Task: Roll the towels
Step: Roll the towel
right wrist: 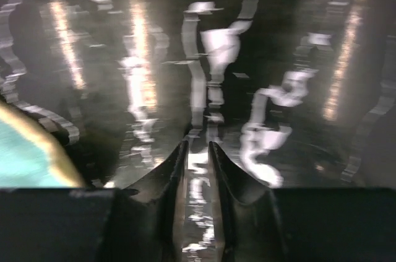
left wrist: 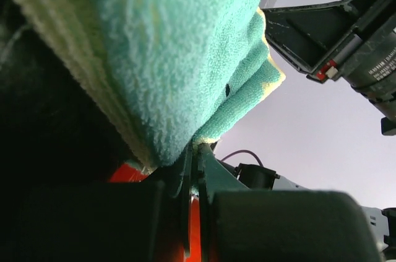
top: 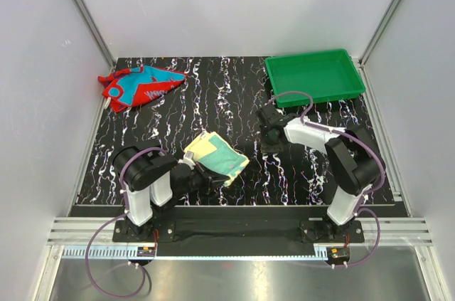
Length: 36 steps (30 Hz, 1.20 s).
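Note:
The pale yellow towel with its teal patch lies partly folded near the front middle of the table. My left gripper is shut on its near-left edge. In the left wrist view, the teal and yellow cloth hangs over the closed left gripper, pinched at the tips. The red towel with teal-blue patterns lies crumpled at the far left corner. My right gripper hovers low over the bare table right of the yellow towel. The right gripper has its jaws slightly apart with nothing between them. A corner of the yellow towel shows at its left.
A green plastic tray stands at the far right of the black marbled table. White walls close in on the left, back and right. The right arm shows in the left wrist view, beyond the cloth.

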Tool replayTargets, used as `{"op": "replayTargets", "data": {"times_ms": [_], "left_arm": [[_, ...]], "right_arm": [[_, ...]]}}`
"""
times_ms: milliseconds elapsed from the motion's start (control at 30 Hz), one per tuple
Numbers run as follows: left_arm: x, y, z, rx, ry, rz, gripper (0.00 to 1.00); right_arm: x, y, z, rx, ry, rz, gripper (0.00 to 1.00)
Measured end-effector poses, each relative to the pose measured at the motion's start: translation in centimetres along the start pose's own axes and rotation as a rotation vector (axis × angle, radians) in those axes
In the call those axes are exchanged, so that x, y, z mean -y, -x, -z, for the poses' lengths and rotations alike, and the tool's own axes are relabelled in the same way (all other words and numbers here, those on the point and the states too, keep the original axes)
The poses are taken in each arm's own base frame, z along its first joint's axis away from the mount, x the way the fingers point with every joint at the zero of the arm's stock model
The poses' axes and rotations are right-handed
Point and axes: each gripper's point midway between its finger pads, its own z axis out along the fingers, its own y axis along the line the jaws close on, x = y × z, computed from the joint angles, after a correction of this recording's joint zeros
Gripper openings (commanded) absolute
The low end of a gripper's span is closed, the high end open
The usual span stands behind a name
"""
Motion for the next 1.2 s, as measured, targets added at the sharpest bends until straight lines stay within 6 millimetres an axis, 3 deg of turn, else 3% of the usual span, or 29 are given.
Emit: {"op": "replayTargets", "data": {"times_ms": [133,300,467,600,867,1200], "left_arm": [[0.0,0.0,0.0,0.000,0.000,0.000,0.00],[0.0,0.0,0.0,0.000,-0.001,0.004,0.00],[0.3,0.0,0.0,0.002,-0.006,0.032,0.00],[0.6,0.2,0.0,0.007,-0.014,0.068,0.00],[1.2,0.4,0.0,0.012,-0.037,0.099,0.00],[1.6,0.8,0.1,0.005,-0.055,0.120,0.00]], "right_arm": [[2.5,-0.2,0.5,-0.008,-0.096,0.014,0.30],[3.2,-0.2,2.8,0.009,-0.112,0.015,0.35],[0.1,-0.3,7.4,0.115,0.148,-0.011,0.51],[-2.4,-2.1,9.7,0.158,0.363,-0.007,0.60],[-5.8,-6.4,6.1,0.064,0.513,0.009,0.61],[-9.2,-6.1,3.0,0.099,0.649,-0.045,0.66]]}}
